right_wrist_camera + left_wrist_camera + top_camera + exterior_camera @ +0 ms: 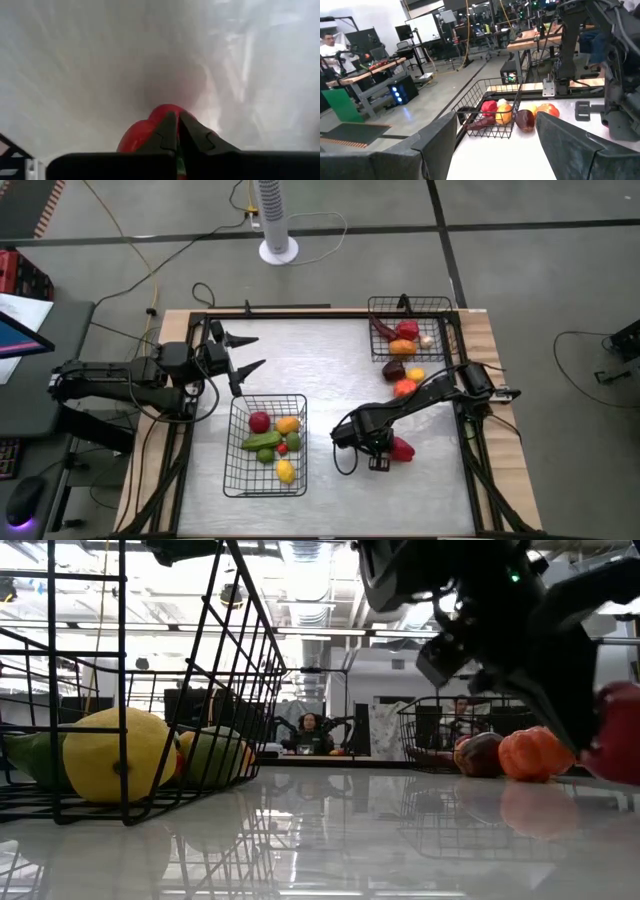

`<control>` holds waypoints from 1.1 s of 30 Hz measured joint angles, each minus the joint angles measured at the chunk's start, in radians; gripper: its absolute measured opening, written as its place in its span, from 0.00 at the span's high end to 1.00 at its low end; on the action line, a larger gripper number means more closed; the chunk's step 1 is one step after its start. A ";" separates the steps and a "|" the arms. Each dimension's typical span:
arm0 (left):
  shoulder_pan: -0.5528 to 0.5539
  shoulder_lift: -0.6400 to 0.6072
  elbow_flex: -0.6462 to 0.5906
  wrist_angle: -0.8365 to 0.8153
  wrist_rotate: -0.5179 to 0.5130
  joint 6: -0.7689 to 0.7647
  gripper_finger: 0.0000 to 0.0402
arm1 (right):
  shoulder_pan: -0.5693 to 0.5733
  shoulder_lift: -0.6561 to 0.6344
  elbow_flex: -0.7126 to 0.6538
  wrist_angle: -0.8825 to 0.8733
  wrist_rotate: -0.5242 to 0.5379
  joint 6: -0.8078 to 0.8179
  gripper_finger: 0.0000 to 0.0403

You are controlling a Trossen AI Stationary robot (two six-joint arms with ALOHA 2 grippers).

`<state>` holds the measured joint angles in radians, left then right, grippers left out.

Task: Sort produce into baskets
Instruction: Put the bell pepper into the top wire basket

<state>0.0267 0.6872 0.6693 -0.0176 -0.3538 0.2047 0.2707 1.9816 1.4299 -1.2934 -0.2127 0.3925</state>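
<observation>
My right gripper point(388, 452) is low over the table's near right part, shut on a red pepper point(402, 448), which also shows in the right wrist view point(145, 132). My left gripper point(258, 351) is open and empty, above the table's far left. A black wire basket point(236, 480) at the near left holds a lemon point(285, 471), a green cucumber point(260, 440) and other pieces. A second basket point(380, 305) at the far right holds a red pepper point(407, 330) and a white garlic point(427, 340). A dark eggplant point(393, 369) and two orange-yellow pieces point(405, 385) lie on the table just before it. My right gripper has its two fingers point(167, 132) closed together over the top of the red pepper point(162, 111); a bit of green shows between them low down. The fingers point down at the table. Whether the pepper rests on the table or is clear of it, I cannot tell.
The shiny table between the two baskets is open. A black frame rail point(465, 380) runs along the right edge and another along the far edge. A white fan base point(278, 250) stands on the floor beyond the table. People sit in the room behind.
</observation>
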 joint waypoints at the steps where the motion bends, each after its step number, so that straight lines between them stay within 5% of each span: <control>1: 0.000 0.000 0.000 0.000 0.000 0.000 0.36 | -0.001 0.000 0.018 -0.022 0.018 -0.004 0.92; 12: 0.000 0.000 0.000 0.001 0.000 -0.001 0.36 | -0.007 0.000 0.311 -0.280 0.303 -0.010 0.92; 16: 0.000 0.000 0.000 0.004 0.000 -0.001 0.36 | -0.031 -0.076 0.346 -0.248 0.408 -0.033 0.92; 27: 0.000 0.000 0.000 0.009 0.004 -0.004 0.36 | -0.191 -0.428 0.242 -0.220 0.947 0.011 0.92; 33: 0.000 0.000 0.000 0.012 0.002 -0.004 0.36 | -0.293 -0.568 0.151 -0.063 1.108 -0.091 0.89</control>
<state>0.0269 0.6872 0.6693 -0.0054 -0.3520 0.2007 -0.0221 1.4136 1.5811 -1.3559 0.8954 0.3016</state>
